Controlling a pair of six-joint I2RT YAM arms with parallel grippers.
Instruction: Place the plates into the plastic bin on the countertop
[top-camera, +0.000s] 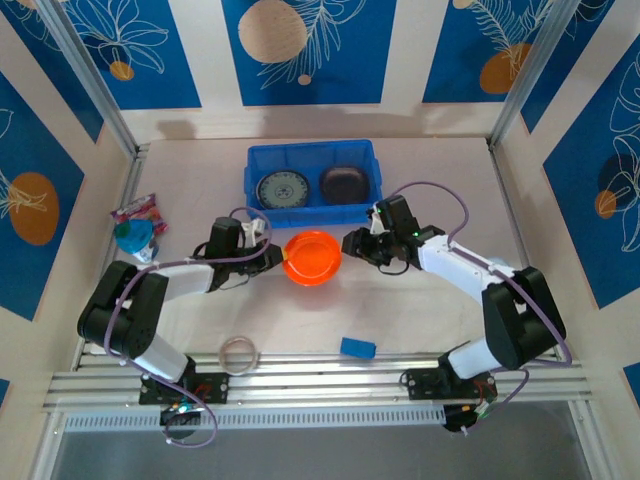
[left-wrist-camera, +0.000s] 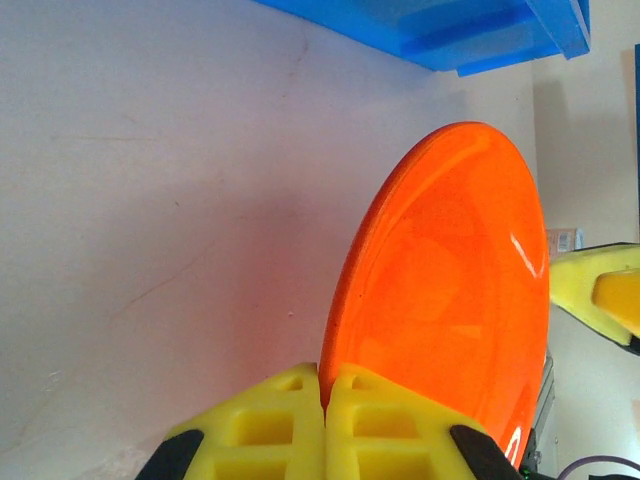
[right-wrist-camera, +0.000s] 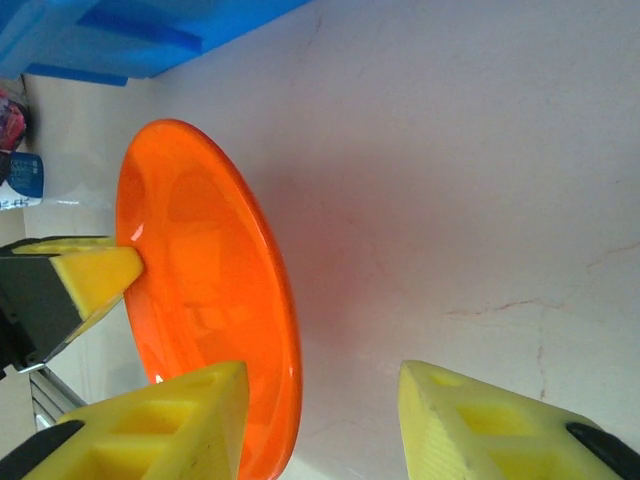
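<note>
The orange plate (top-camera: 312, 257) is at the middle of the countertop (top-camera: 440, 190), just in front of the near wall of the plastic bin (top-camera: 312, 150) and not inside it. I cannot tell if the plate rests on the surface or is a little above it. The left gripper (top-camera: 270, 256) is clenched on the plate's left rim. In the left wrist view its 2 yellow fingers (left-wrist-camera: 400, 430) are pressed together, with the thin orange edge caught between them. The right gripper (top-camera: 358, 246) is at the opposite, right side of the plate and is released. In the right wrist view its 2 fingers stand wide apart, the plate's rim is in the gap close to 1 of them, and the other finger is over bare countertop. The bin stands near the far edge of the countertop, about at the middle. It holds 2 plates side by side: a blue-white patterned plate (top-camera: 281, 188) in its left half and a dark plate (top-camera: 345, 183) in its right half. Near the front edge lie a thin translucent ring (top-camera: 240, 353), left of the middle, and a small blue block (top-camera: 357, 347), right of the middle, well apart from each other. Some small teal and pink items (top-camera: 134, 228) sit by the left edge.
</note>
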